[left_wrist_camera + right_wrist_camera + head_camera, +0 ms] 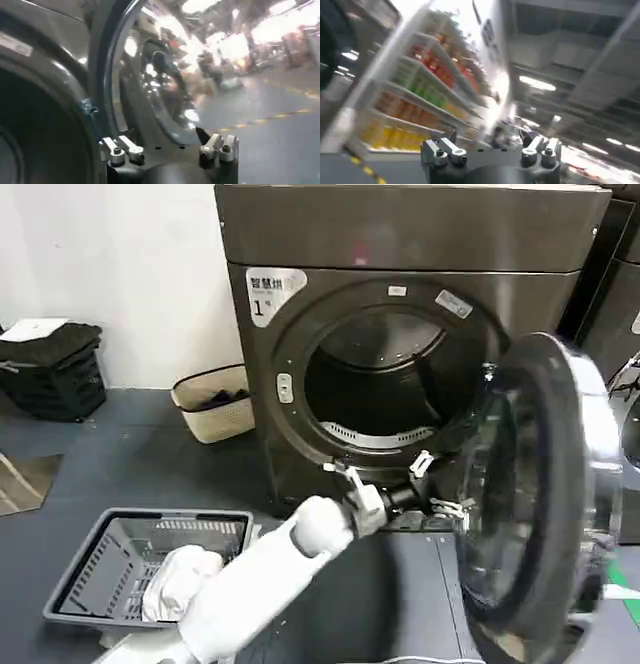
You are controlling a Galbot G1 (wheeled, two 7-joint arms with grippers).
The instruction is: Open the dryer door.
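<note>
Dryer door (545, 494) is standing wide open, swung out to the right of the dark grey dryer (400, 334) with the white "1" label (272, 292), chrome rim and dark glass facing sideways, drum opening (375, 384) fully exposed. Left gripper (405, 484) on the white arm (270, 569) is sitting low in front of the drum opening, just beside the inner edge of the door, fingers spread apart and holding nothing; in the left wrist view the same gripper (170, 150) is showing both fingers parted with the door's curved glass (165, 80) right ahead, contact with the door not clear. Right gripper (492, 150) is pointing away at blurred shelves (415, 100) and ceiling, fingers apart, nothing between them. Grey laundry basket (110, 559) with white cloth (180, 579) is lying on the floor at lower left; a beige basket (215, 402) is sitting by the wall left of the dryer.
</note>
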